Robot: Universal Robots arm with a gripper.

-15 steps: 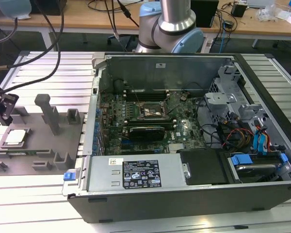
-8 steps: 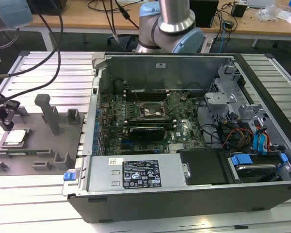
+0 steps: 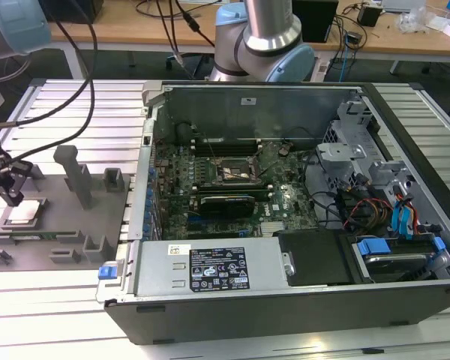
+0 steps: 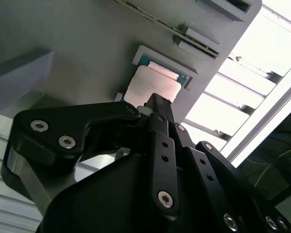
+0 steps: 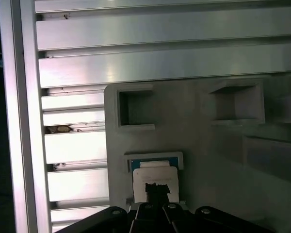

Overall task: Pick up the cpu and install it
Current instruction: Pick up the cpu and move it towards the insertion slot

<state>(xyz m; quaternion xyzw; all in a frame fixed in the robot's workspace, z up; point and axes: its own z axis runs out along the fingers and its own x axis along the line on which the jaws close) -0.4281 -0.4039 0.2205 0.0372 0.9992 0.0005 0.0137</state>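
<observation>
The cpu (image 3: 22, 213) lies flat in a pocket of the grey fixture tray (image 3: 69, 225), at the exterior view's left on the slatted bench (image 3: 52, 315). The end effector (image 5: 156, 188), closed and empty, hangs just over it. The grey box (image 3: 157, 270) carries a white label (image 3: 218, 268), its print too small to read.

Silver arm (image 3: 268, 22) with pale blue joint caps (image 3: 304, 64); black end effector (image 4: 157, 104) studded with silver screws (image 4: 165, 198).
</observation>
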